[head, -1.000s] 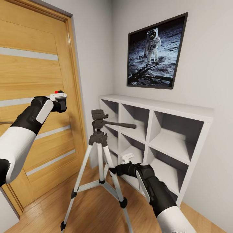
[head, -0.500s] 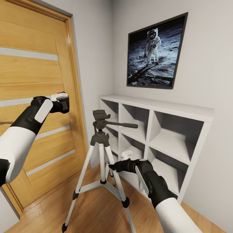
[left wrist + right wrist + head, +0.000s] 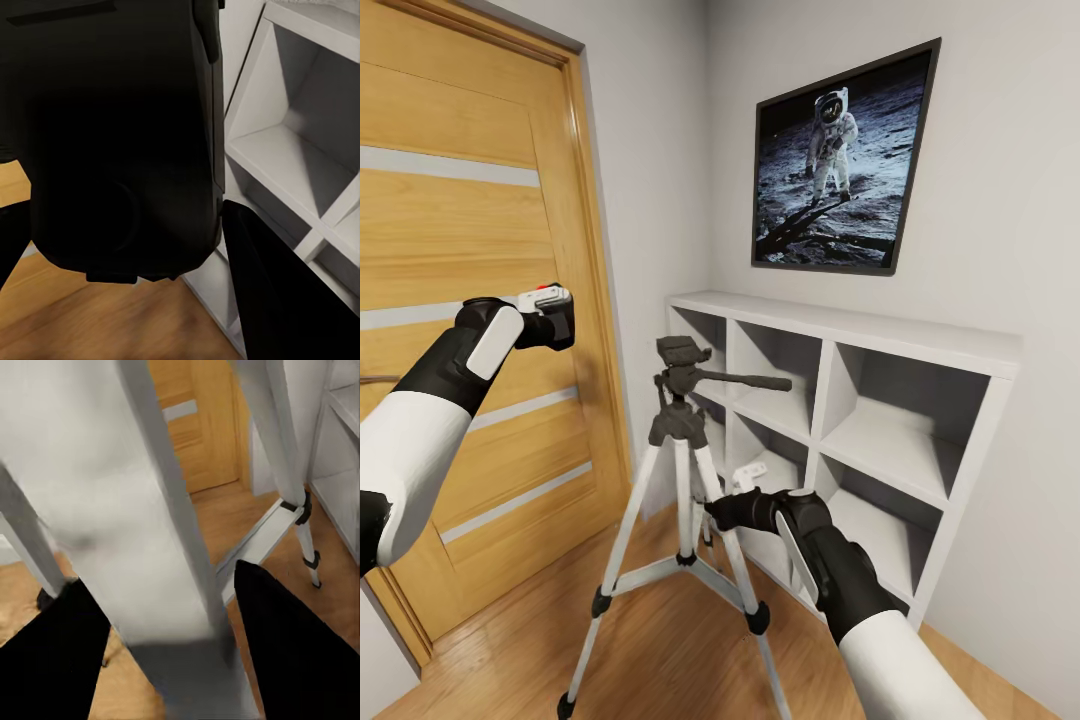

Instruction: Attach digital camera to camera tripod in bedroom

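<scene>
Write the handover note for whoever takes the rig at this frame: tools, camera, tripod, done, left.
Left tool: shut on the camera, held up in front of the door, left of and above the tripod head.
Right tool: closed around a tripod leg, low, beside the shelf.
Tripod: standing on the wood floor, head bare.
Done: camera picked up, tripod gripped.
Left: bring the camera onto the tripod head and attach it, then release.
</scene>
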Robot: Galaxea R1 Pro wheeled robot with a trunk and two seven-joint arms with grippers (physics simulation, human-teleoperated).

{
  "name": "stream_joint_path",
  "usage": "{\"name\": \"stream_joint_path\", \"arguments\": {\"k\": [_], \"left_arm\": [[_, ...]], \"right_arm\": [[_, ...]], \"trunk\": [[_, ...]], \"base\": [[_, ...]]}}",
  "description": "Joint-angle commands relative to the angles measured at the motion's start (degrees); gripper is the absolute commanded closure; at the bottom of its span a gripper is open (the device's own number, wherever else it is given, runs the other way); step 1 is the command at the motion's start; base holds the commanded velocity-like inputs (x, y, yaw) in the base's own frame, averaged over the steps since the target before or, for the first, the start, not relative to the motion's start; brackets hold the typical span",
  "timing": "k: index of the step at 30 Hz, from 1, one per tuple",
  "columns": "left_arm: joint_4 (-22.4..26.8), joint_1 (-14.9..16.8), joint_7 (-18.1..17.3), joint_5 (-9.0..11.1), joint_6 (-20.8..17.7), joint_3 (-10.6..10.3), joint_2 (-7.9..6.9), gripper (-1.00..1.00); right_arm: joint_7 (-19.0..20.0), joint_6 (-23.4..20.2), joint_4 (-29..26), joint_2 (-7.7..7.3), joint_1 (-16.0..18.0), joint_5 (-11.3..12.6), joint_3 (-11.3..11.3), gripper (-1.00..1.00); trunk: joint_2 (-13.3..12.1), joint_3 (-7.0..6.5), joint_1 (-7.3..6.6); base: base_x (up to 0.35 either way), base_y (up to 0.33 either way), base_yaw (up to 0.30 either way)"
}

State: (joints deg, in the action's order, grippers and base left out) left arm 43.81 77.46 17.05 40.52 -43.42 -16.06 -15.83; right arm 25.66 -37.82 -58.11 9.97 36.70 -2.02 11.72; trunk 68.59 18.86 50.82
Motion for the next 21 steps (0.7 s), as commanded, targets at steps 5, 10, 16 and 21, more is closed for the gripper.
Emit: {"name": "stream_joint_path", "arguments": {"k": [5,10,16,21], "left_arm": [[0.24,0.06,0.35,0.42,0.21,-0.29,-0.04,1.0],[0.06,0.06,0.36,0.52,0.16,-0.29,-0.13,1.0],[0.02,0.06,0.36,0.52,0.2,-0.29,-0.09,1.0],[0.15,0.06,0.36,0.52,0.21,-0.29,-0.08,1.0]], "right_arm": [[0.41,-0.83,-0.23,0.03,0.04,0.09,-0.07,1.0],[0.52,-1.07,-0.28,0.03,0.04,0.08,-0.13,1.0],[0.48,-0.73,-0.25,0.03,0.04,-0.01,-0.27,1.0],[0.3,-0.6,-0.32,0.03,0.04,-0.75,-0.19,1.0]], "trunk": [[0.05,0.08,0.0],[0.05,0.08,0.0],[0.05,0.08,0.0],[0.05,0.08,0.0]], "base": [[0.0,0.0,0.0],[0.0,0.0,0.0],[0.0,0.0,0.0],[0.0,0.0,0.0]]}}
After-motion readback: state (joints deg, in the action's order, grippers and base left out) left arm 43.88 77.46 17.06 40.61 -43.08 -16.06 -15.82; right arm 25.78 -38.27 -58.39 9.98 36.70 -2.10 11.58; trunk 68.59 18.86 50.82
